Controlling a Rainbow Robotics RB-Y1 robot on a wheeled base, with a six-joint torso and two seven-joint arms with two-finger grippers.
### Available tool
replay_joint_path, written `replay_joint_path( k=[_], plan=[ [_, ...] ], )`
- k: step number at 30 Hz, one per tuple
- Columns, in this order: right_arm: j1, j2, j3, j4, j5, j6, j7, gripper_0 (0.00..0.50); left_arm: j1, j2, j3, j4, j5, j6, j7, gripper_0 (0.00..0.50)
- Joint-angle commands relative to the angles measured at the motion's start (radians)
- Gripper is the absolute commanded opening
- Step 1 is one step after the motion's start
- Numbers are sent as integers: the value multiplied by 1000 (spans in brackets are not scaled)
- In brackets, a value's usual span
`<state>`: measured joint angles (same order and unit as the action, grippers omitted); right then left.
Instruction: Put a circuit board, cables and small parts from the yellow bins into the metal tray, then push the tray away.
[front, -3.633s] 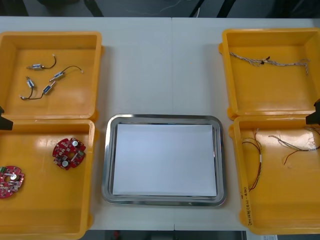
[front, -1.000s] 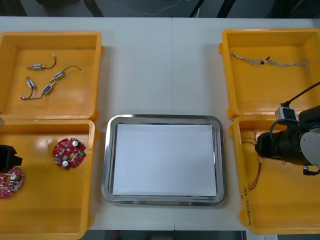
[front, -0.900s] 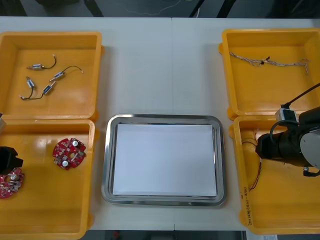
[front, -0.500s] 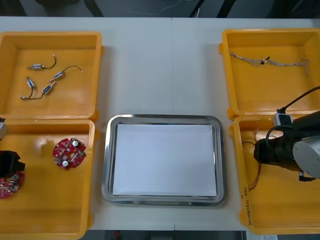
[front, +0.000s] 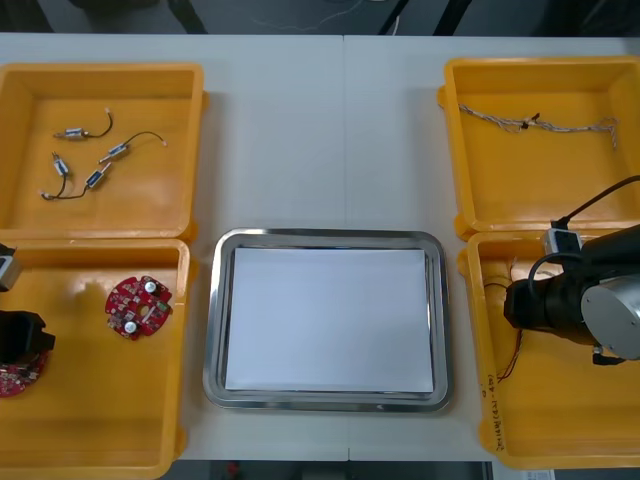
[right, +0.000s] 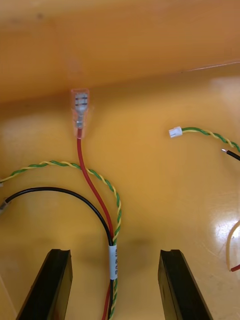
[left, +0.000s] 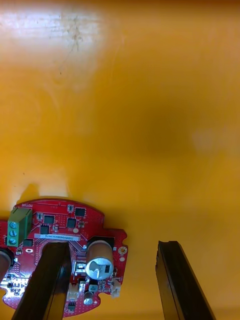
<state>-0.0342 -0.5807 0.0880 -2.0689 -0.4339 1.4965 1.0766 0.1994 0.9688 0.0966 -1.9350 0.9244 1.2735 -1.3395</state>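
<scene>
Left claw (left: 112, 247), open, empty, over 1 circuit board (left: 55, 225), table's (front: 320, 130) near-left corner; right claw (right: 114, 252), open, empty, astride cables (right: 113, 262), near-right corner.

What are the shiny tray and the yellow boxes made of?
The tray looks like polished metal: its rim gleams; its inside is matte white, perhaps paper. The yellow bins look like glossy moulded plastic, with soft glare spots.

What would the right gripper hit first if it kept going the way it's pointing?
The right gripper would probably meet the cable bundle lying between its open fingers, then the yellow bin's floor; depth is unclear.
</scene>
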Motion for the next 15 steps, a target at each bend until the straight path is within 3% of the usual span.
replay_joint_path(
  k=[1,15],
  plan=[
    [25,24,12,-10,15,-9,-47,500,46,48,-15,-1,-12,-19,-138,500],
    [40,28,12,-10,17,-19,-47,500,51,50,-54,10,-32,-69,-139,500]
  ],
)
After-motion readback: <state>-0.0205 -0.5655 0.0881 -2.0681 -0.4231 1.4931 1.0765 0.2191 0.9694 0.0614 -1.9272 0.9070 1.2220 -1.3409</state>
